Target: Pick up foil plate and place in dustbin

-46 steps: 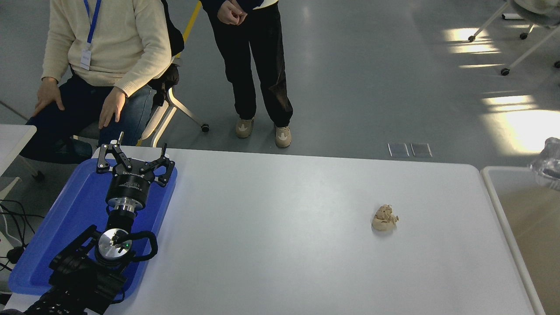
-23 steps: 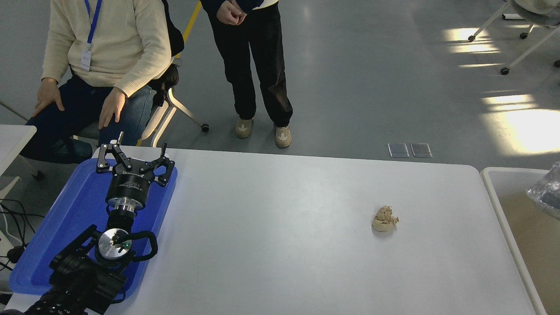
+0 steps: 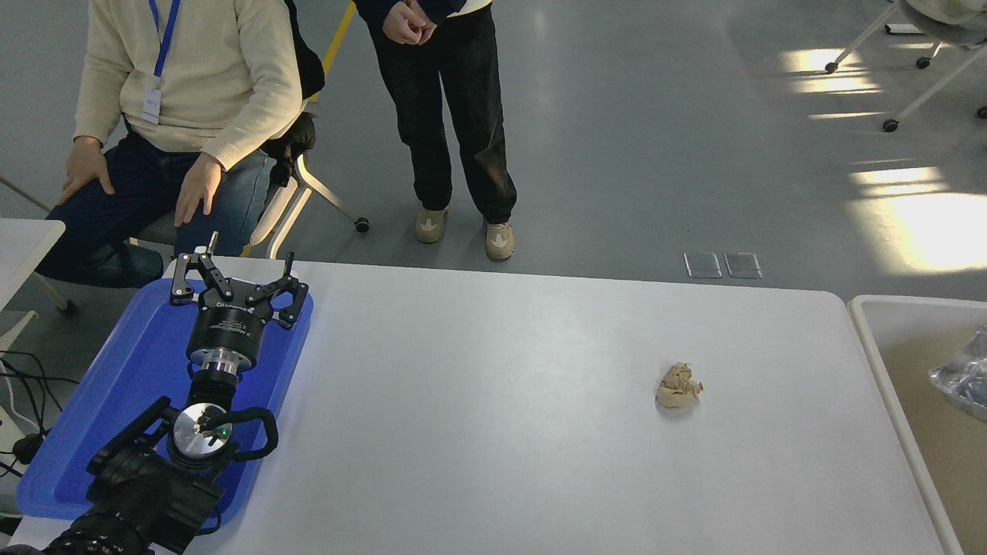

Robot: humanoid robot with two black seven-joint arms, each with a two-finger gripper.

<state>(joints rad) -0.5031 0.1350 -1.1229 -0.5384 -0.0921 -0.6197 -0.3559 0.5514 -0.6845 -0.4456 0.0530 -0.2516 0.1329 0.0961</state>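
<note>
Foil plate [image 3: 965, 375] over dustbin [image 3: 879, 339], right jaws just opening at it.

- The foil plate [image 3: 964, 375] is still at the right gripper, over the dustbin [image 3: 879, 339], right of the table [image 3: 493, 432].
- A paper wad [image 3: 678, 386] sits on the table's right part.
- The left gripper [image 3: 234, 287] is over the tray [image 3: 92, 416] at the left.

Shiny crinkled foil plate [image 3: 962, 375] at right edge; glossy blue plastic tray [image 3: 92, 408] lower left; matt smooth white desk [image 3: 478, 432]; rough crumpled paper wad [image 3: 678, 386]
</note>
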